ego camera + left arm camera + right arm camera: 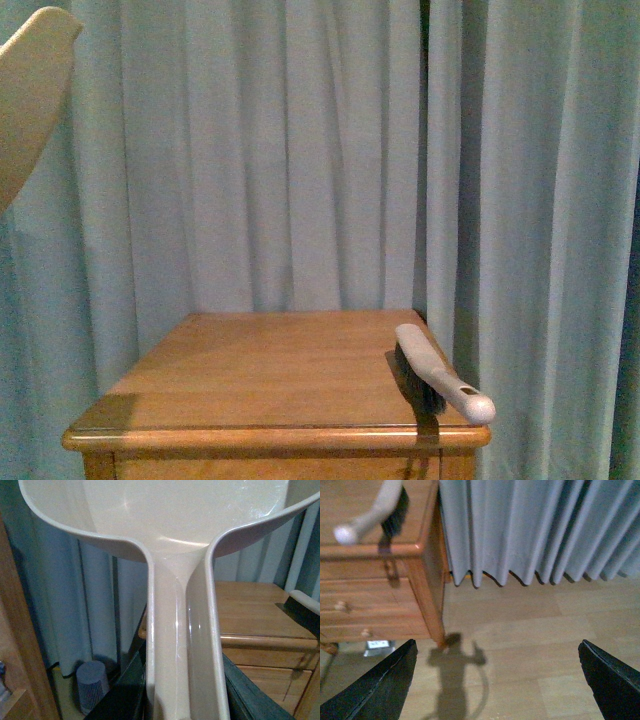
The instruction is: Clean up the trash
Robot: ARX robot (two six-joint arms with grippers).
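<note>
My left gripper [182, 700] is shut on the handle of the beige dustpan [165, 520], held up in the air; the pan's edge shows at the top left of the front view [30, 90]. The pan's inside looks empty. A hand brush [435, 372] with a grey handle and black bristles lies on the right edge of the wooden cabinet's top [270, 370], its handle sticking out over the front; it also shows in the right wrist view [375, 510]. My right gripper [497, 675] is open and empty above the floor, to the right of the cabinet. The trash is out of view.
Pale blue curtains [300, 150] hang behind and to the right of the cabinet. A small grey slotted bin [92, 685] stands on the floor left of the cabinet. The cabinet has drawers with knobs [340, 606]. A wooden floor [545, 630] lies to its right.
</note>
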